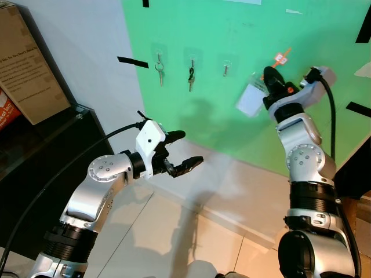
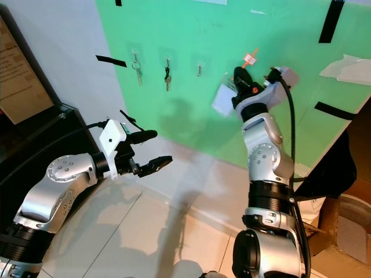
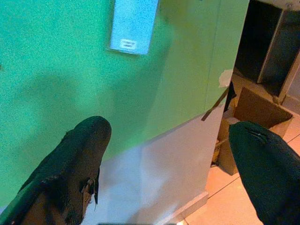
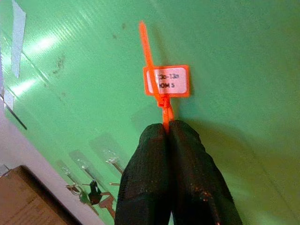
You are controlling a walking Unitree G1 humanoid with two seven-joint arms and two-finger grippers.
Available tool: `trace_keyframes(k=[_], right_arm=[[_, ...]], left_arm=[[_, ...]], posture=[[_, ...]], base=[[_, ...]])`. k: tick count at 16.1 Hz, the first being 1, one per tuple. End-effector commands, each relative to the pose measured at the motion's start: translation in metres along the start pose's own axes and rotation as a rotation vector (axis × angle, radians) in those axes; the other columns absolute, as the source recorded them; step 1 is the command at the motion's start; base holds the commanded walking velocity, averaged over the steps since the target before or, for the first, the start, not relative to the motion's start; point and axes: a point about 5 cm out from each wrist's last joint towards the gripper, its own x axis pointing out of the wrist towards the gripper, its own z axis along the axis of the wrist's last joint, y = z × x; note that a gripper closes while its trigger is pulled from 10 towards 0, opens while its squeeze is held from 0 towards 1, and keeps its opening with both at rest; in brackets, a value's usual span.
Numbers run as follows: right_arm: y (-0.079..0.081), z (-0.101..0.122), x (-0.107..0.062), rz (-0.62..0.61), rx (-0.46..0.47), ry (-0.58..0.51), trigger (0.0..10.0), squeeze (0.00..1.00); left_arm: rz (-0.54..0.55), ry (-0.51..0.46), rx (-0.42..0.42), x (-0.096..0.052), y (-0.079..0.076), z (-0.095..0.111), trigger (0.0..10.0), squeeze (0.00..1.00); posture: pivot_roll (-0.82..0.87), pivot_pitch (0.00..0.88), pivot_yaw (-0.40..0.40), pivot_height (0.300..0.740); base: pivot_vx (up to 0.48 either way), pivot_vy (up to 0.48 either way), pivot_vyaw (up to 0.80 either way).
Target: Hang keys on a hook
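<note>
by the green board (image 1: 243,116), right gripper (image 4: 167,125) pinches orange tag (image 4: 167,81).

Green board (image 1: 243,35) — three hooks (image 1: 226,62); keys (image 1: 159,68) on two, apparently.

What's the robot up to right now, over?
Right tool shut on orange key tag, raised at green board. Left tool open, idle, low. Third hook bare; two others hold keys. Nothing blocking.

An orange key tag (image 4: 166,80) stands pinched against the green wall beside 3 hooks (image 1: 226,66), 2 bearing keys (image 1: 159,69).
</note>
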Motion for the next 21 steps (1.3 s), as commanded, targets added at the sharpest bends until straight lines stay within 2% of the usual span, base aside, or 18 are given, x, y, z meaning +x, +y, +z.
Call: trace_keyframes(k=[1, 7, 14, 18, 21], right_arm=[[-0.005, 0.004, -0.005, -0.023, 0.014, -0.017, 10.0, 0.00], [-0.009, -0.012, -0.017, -0.034, 0.024, 0.042, 10.0, 0.00], [0.003, -0.021, -0.013, 0.005, -0.008, 0.087, 10.0, 0.00], [0.003, -0.037, -0.013, -0.018, -0.099, 0.173, 10.0, 0.00], [0.002, -0.037, -0.014, -0.033, -0.083, 0.168, 10.0, 0.00]], left_arm=[[0.004, -0.014, 0.011, -0.003, 0.002, 0.005, 10.0, 0.00], [-0.008, -0.029, 0.011, 0.000, 0.003, 0.008, 10.0, 0.00], [0.003, -0.048, 0.011, -0.001, 0.003, 0.011, 10.0, 0.00], [0.006, -0.054, 0.010, 0.000, 0.002, 0.011, 10.0, 0.00], [0.007, -0.058, 0.012, 0.000, 0.002, 0.012, 10.0, 0.00]], posture=[[-0.06, 0.000, 0.056, 0.740], [-0.06, 0.000, 0.064, 0.740], [-0.05, 0.000, 0.049, 0.740], [-0.05, 0.000, 0.046, 0.740], [-0.05, 0.000, 0.048, 0.740]], base=[[0.000, 0.000, 0.00], [0.000, 0.000, 0.00], [0.000, 0.000, 0.00], [0.000, 0.000, 0.00], [0.000, 0.000, 0.00]])
